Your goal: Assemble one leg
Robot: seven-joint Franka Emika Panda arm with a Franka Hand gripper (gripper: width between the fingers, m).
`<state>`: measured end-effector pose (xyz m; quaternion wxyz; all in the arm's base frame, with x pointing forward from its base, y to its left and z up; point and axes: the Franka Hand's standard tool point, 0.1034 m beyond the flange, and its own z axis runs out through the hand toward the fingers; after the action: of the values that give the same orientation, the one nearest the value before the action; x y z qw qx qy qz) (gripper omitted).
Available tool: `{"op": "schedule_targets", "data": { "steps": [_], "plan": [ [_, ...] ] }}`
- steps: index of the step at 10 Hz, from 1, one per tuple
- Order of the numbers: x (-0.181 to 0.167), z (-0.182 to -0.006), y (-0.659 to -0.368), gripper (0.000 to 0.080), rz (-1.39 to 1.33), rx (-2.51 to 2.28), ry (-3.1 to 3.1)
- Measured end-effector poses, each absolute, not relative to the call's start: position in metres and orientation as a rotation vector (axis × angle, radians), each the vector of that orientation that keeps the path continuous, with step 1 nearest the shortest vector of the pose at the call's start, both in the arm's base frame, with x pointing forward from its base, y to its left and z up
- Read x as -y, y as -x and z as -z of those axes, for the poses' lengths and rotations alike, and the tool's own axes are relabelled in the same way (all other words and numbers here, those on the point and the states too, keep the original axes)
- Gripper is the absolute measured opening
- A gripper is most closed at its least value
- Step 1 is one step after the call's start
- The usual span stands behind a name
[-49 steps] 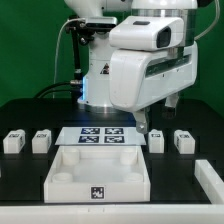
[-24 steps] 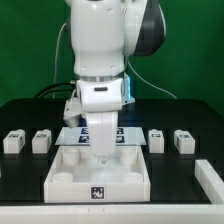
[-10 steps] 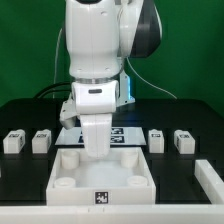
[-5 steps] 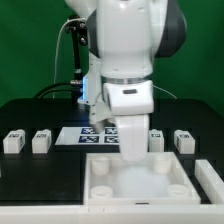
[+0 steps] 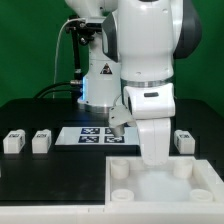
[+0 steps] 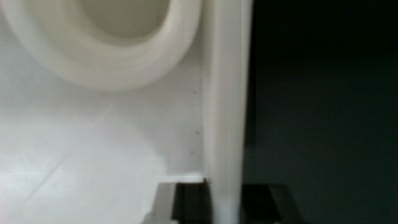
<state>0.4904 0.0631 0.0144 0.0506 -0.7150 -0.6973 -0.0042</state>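
Two white legs (image 5: pixel 12 142) (image 5: pixel 41 142) with tags stand at the exterior view's left, and one leg (image 5: pixel 183 141) at its right. A fourth is hidden behind the arm. My gripper (image 5: pixel 155 160) is down at the back wall of the large white tray-like panel (image 5: pixel 160 192), far from the legs. In the wrist view the gripper (image 6: pixel 226 200) has its dark fingers (image 6: pixel 187 203) on both sides of the panel's thin wall (image 6: pixel 226 100), shut on it. A round corner boss (image 6: pixel 103 40) shows beside the wall.
The marker board (image 5: pixel 95 135) lies behind the panel, near the robot base. The panel sits against the white rails at the exterior view's right and lower edges. Black table (image 5: pixel 50 180) lies to its left.
The gripper came down onto the panel's back wall and closed on it. It has since moved to the exterior view's right, dragging the panel with it. The legs have not moved.
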Motion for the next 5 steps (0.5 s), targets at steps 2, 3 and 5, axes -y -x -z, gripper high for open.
{"op": "schedule_targets", "data": {
  "steps": [2,3,5],
  "plan": [
    [-0.0628,-0.0139,-0.49,0.0064,0.011,2.121,2.177],
    [-0.0625,-0.0139,-0.49,0.0244,0.011,2.121,2.177],
    [-0.0622,-0.0138,-0.49,0.0519,0.011,2.12,2.178]
  ]
}}
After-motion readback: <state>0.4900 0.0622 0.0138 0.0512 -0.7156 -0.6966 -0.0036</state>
